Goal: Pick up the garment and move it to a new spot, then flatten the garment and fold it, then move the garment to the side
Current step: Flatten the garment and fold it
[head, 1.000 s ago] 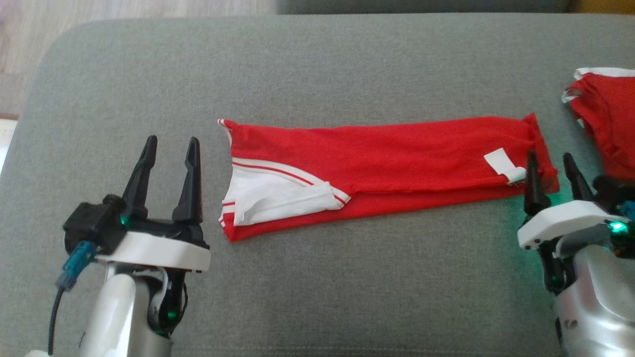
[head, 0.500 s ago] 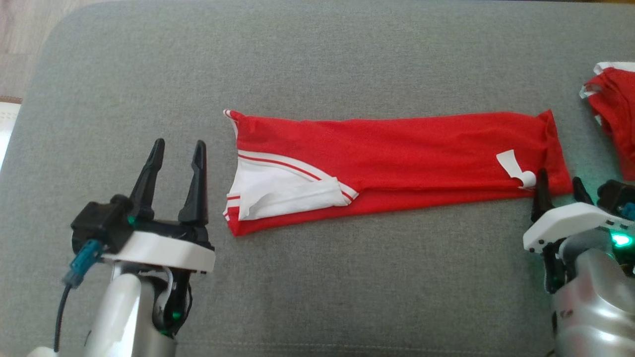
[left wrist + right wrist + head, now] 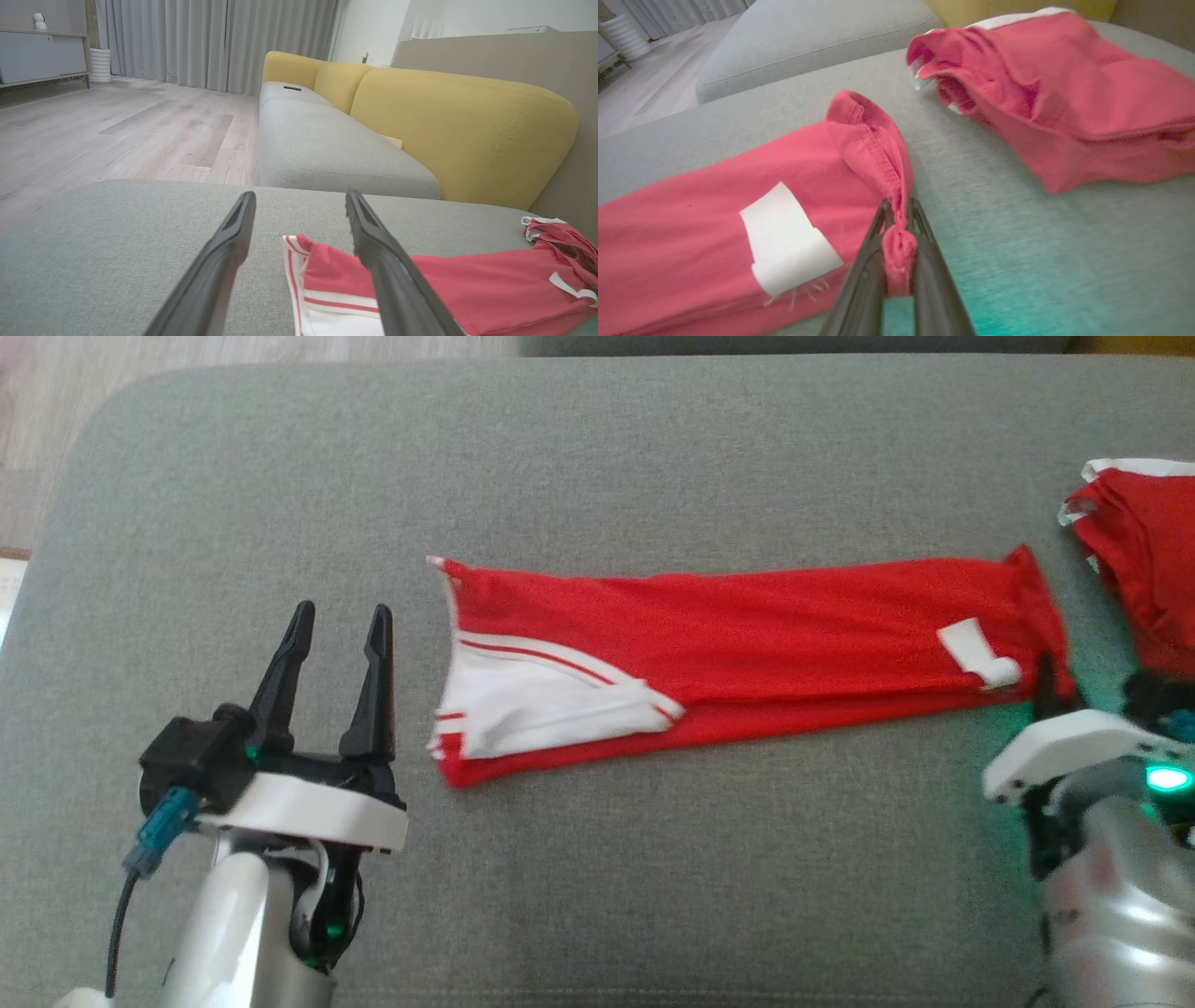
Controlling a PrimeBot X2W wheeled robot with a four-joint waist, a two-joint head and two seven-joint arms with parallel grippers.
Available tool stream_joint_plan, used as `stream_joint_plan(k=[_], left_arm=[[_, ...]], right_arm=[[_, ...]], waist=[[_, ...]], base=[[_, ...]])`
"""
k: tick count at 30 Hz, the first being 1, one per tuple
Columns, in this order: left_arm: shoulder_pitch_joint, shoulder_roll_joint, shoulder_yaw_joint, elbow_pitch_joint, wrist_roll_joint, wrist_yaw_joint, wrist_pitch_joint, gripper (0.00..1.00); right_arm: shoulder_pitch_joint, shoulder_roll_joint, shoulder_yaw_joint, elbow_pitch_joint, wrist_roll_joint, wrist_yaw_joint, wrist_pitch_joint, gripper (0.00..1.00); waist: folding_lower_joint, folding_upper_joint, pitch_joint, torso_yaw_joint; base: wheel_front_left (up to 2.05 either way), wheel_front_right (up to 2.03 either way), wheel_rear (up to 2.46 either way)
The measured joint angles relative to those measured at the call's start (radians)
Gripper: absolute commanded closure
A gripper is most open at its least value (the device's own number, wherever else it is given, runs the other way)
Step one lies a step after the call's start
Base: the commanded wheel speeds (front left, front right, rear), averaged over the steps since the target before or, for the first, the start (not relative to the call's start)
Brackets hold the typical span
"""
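Garment [image 3: 747, 635] lies as a long, red, folded strip across the grey cushion [image 3: 597, 448]. Its white-striped end points toward your left gripper [image 3: 342, 609] and its labelled end is at your right. Your right gripper [image 3: 899, 210] has its fingers pinched together on the hem corner at that end, just beside the white label [image 3: 784, 238], with red cloth bunched between them. Your left gripper sits just beside the striped end, fingers spread apart, clear of the cloth. You see a second red garment [image 3: 1148, 560] lying apart at the far right.
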Motion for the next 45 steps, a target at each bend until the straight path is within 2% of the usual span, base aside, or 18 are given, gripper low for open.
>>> stream_joint_plan(k=[7, 13, 18, 27, 31, 37, 45], left_arm=[[0.002, 0.000, 0.001, 0.003, 0.000, 0.000, 0.000, 0.00], [0.008, -0.001, 0.000, 0.006, -0.008, 0.000, 0.000, 0.00], [0.010, -0.001, -0.001, 0.007, -0.010, 0.000, 0.000, 0.00], [0.039, -0.001, -0.002, 0.008, -0.010, 0.000, 0.000, 0.00], [0.050, -0.001, -0.012, 0.008, -0.011, 0.000, 0.000, 0.00], [0.050, -0.002, -0.033, 0.009, -0.021, 0.000, 0.000, 0.00], [0.047, -0.002, -0.038, 0.009, -0.030, 0.000, 0.000, 0.00]], right_arm=[[0.005, -0.046, -0.107, -0.076, -0.050, 0.000, -0.011, 1.00], [0.027, -0.010, -0.058, -0.117, -0.032, 0.000, -0.010, 1.00], [0.029, 0.006, 0.092, -0.184, 0.073, 0.000, 0.006, 1.00], [0.096, 0.008, 0.531, -0.348, 0.460, 0.000, 0.093, 1.00], [0.112, 0.007, 0.676, -0.375, 0.558, 0.000, 0.102, 1.00], [0.108, 0.007, 0.806, -0.338, 0.667, 0.000, 0.078, 1.00], [0.071, 0.006, 0.928, -0.234, 0.750, 0.000, 0.020, 1.00]], waist=[[0.0000, 0.0000, -0.025, -0.009], [0.0000, 0.0000, -0.051, -0.011], [0.0000, 0.0000, -0.075, 0.000], [-0.0001, 0.0000, -0.113, 0.051], [-0.0001, 0.0000, -0.121, 0.095], [-0.0001, 0.0000, -0.116, 0.154], [-0.0001, 0.0000, -0.096, 0.216]], base=[[0.00, 0.00, 0.00], [0.00, 0.00, 0.00], [0.00, 0.00, 0.00], [0.00, 0.00, 0.00], [0.00, 0.00, 0.00], [0.00, 0.00, 0.00], [0.00, 0.00, 0.00]])
